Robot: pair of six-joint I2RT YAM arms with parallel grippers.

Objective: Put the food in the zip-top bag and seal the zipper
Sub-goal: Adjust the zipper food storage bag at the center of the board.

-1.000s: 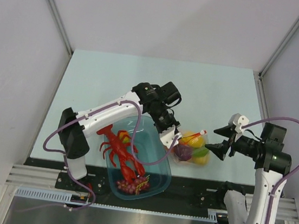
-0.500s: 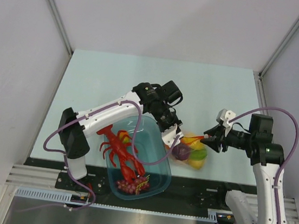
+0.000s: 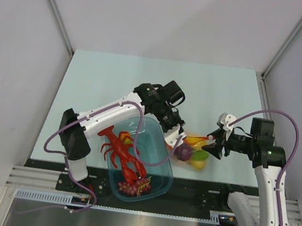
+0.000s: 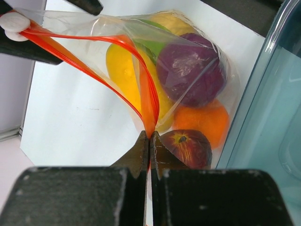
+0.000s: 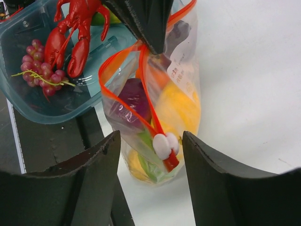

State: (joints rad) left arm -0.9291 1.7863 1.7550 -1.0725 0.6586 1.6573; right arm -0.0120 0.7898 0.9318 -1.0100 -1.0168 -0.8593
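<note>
The zip-top bag (image 3: 193,154) lies on the table right of the tub, holding the food: a purple piece (image 4: 190,70), an orange (image 4: 202,120), a peach (image 4: 186,148), a yellow fruit (image 4: 122,70) and a green leaf (image 5: 150,141). My left gripper (image 4: 150,137) is shut on one end of the red zipper (image 4: 94,52). The zipper's two strips gape apart in the middle. At the far end sits the white slider (image 5: 164,143). My right gripper (image 5: 150,141) is open, one finger on each side of the slider, touching nothing. From above, the left gripper (image 3: 174,140) and right gripper (image 3: 211,144) face each other across the bag.
A translucent blue tub (image 3: 159,177) left of the bag holds a red toy lobster (image 3: 124,154) and a bunch of purple grapes (image 3: 131,188). The tub's wall (image 4: 277,94) stands right beside the bag. The black rail along the table's near edge (image 5: 94,136) lies just below the bag.
My right gripper has moved left from open table to the bag's slider end, narrowing its jaws around the slider. The left gripper has kept its grip and place.
</note>
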